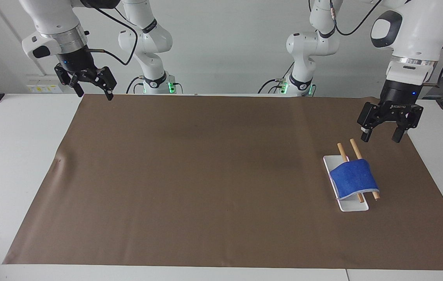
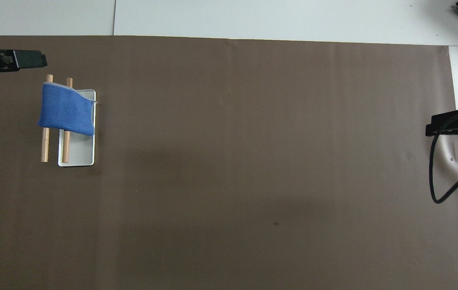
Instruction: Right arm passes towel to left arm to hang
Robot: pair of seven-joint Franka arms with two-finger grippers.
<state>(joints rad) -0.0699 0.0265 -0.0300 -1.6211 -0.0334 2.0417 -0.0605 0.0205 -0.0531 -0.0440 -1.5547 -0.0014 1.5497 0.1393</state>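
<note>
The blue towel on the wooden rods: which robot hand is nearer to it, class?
Left. The left hand hangs open above the mat beside the blue towel; the right hand is open over the right arm's end of the table.

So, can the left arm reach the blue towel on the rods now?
Probably yes: the left gripper hangs open above the mat close by the towel, which lies draped over the two wooden rods, nothing between.

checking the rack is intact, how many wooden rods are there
2. Both round wooden rods lie side by side under the blue towel: one over the white tray, the other beside it, toward the left arm's end.
</note>
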